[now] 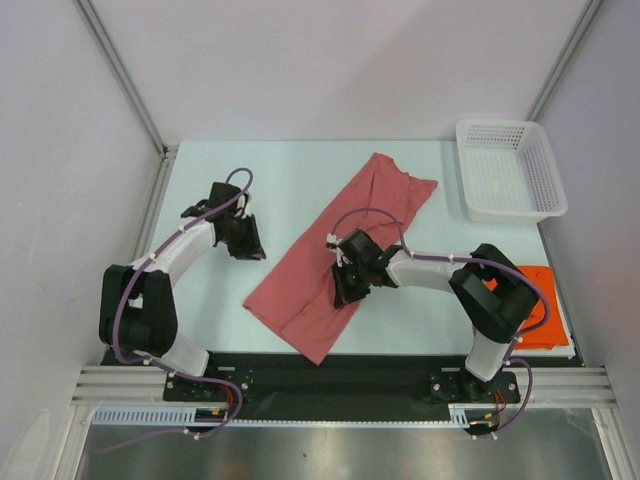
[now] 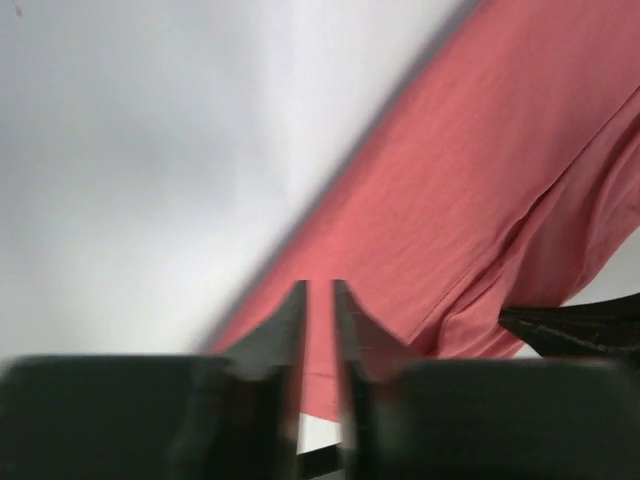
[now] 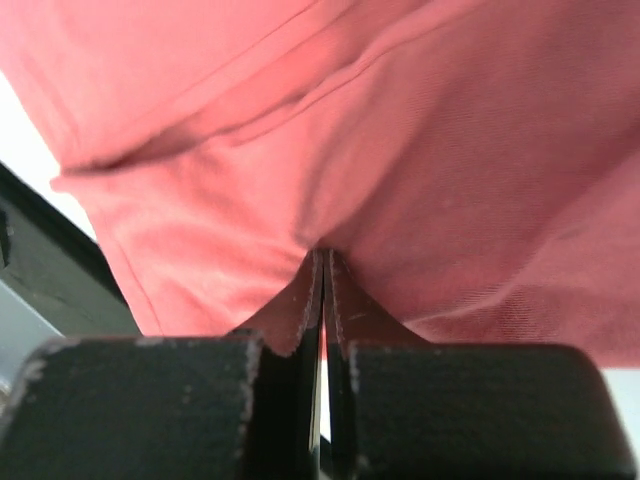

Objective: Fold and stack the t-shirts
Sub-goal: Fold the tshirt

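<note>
While the pale table [image 1: 290,170] spreads under both arms, the pink-red shirt [image 1: 320,260] lies on it in a long diagonal strip. It runs beneath the right gripper [image 1: 345,295] and lies just to the right of the left gripper [image 1: 250,245]. Well beyond the right fingers, off to their right, sits the white basket [image 1: 508,214]. Well to the right of those fingers, beside that arm's base, lies the orange shirt [image 1: 555,335], a flat rectangle. The right fingers press together on a pinch of pink-red cloth. The left fingers stand a narrow slit apart, gripping nothing, clear of the cloth.
</note>
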Controlling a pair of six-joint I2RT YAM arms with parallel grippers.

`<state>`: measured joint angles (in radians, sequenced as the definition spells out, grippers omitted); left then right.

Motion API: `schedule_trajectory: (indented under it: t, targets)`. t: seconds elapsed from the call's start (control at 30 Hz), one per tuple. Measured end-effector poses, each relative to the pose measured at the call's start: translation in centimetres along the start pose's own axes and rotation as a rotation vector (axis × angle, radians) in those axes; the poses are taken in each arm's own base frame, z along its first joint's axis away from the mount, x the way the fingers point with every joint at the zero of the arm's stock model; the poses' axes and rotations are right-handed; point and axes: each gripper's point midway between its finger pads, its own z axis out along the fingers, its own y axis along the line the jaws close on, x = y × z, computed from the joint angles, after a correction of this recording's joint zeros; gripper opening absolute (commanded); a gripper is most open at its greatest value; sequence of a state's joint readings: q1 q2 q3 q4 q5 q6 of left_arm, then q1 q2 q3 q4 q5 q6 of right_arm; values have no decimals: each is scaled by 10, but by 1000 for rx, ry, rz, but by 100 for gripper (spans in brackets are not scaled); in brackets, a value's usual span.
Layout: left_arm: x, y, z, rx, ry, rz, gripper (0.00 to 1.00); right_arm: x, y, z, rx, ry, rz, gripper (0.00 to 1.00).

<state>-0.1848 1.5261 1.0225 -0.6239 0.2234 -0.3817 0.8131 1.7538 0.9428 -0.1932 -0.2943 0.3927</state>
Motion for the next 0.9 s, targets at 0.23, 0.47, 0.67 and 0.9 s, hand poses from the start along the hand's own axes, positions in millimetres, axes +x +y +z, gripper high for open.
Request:
schedule_trajectory:
  t: [0.23,0.47,0.67,0.9]
  targets:
    - [-33,-15,-1,39,-8,89,53,-8,-19,-31,137,93,112,22]
    - [-6,-4,16,35,122,107,53,-108,-80,-88,294,-159,359,0]
    - [-2,-3,16,36,134,111,48,-181,-175,-119,498,-403,630,0]
    - [8,-3,18,60,134,101,53,-256,-244,-88,653,-535,666,0]
